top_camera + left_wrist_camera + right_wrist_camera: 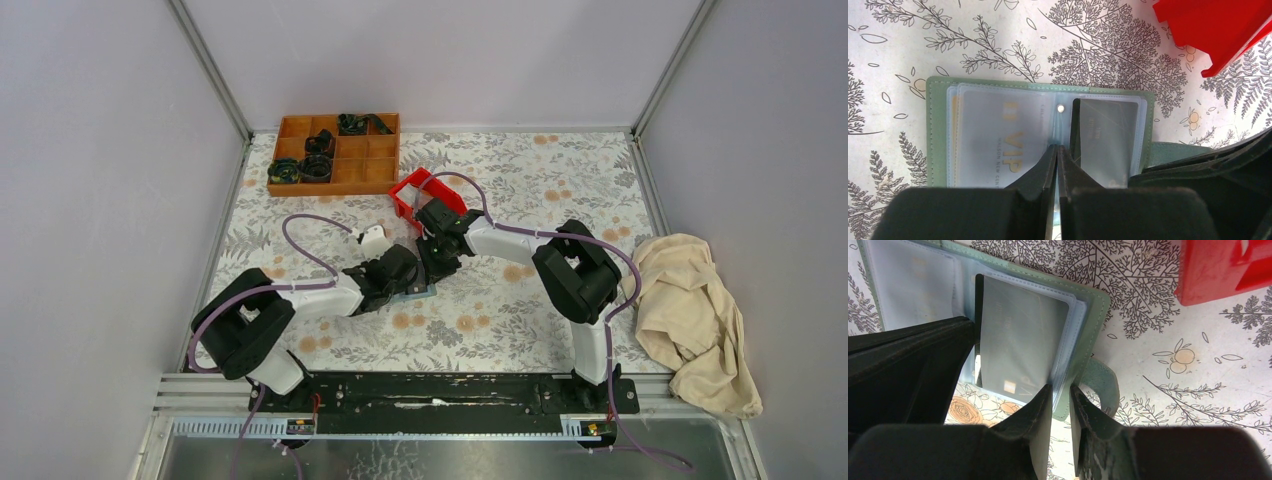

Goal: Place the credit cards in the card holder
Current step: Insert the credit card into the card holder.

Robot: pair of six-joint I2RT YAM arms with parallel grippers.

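The sage-green card holder (938, 125) lies open on the flowered table, its clear sleeves facing up. A whitish card (1003, 135) with gold VIP lettering sits in the left sleeve, and a yellow-tan edge (953, 120) shows behind it. In the right sleeve is a dark grey card (1018, 335). My left gripper (1058, 148) is shut, its tips resting on the middle fold by the snap. My right gripper (1061, 391) is partly open at the holder's right edge, with sleeves and green cover between its fingers. From above, both grippers (420, 268) meet over the holder (418, 293).
A red plastic bin (425, 190) stands just beyond the holder. At the back left is a brown wooden compartment tray (335, 150) with dark parts in it. A beige cloth (690, 310) lies bunched at the table's right edge. Grey walls enclose the table.
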